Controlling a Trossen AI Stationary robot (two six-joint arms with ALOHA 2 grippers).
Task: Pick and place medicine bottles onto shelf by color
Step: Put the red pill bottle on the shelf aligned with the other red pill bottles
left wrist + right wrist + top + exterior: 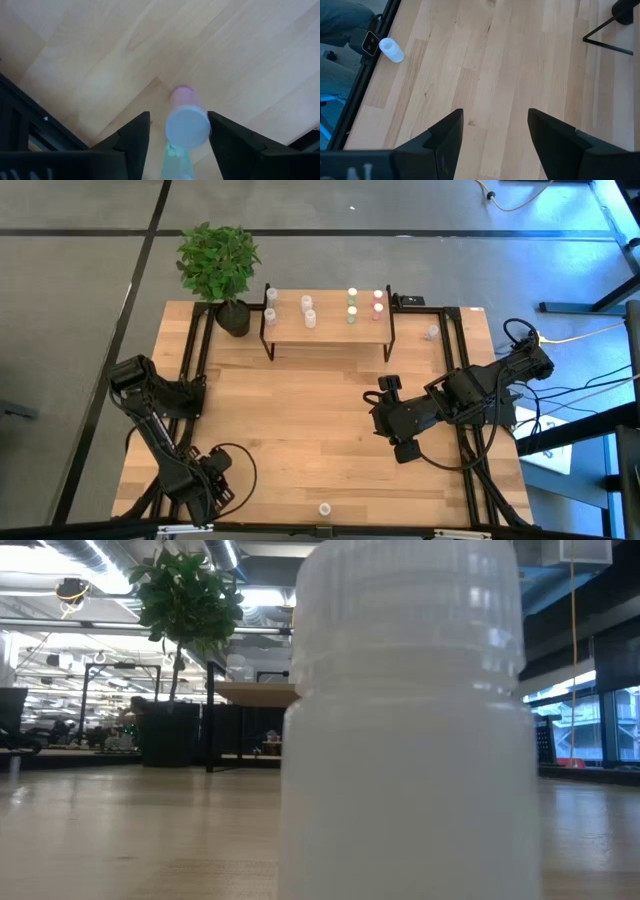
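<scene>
A small whitish bottle with a pink cap (186, 120) sits between the fingers of my left gripper (179, 131), which points down at the table's near left corner (205, 490) and is open. The bottle's pale round end faces up and its pink end is toward the wood. The shelf (330, 330) at the far edge carries white-capped (306, 304), green-capped (352, 304) and pink-capped bottles (378, 302). Another white bottle (324, 508) stands at the near edge and fills the low view (410, 730). My right gripper (495, 127) hangs open above the table's right half. My left gripper comes at the pink-capped bottle from above, a finger on either side of its pale round end (205, 127). One fingertip (216, 129) stands right at that end's rim and the other stands apart from it. I cannot tell whether any finger touches the bottle.
A potted plant (218, 265) stands left of the shelf. A loose white bottle (432, 332) lies right of the shelf. Black frame rails (190, 380) run along the table's left and right sides. Bare wood lies in the middle.
</scene>
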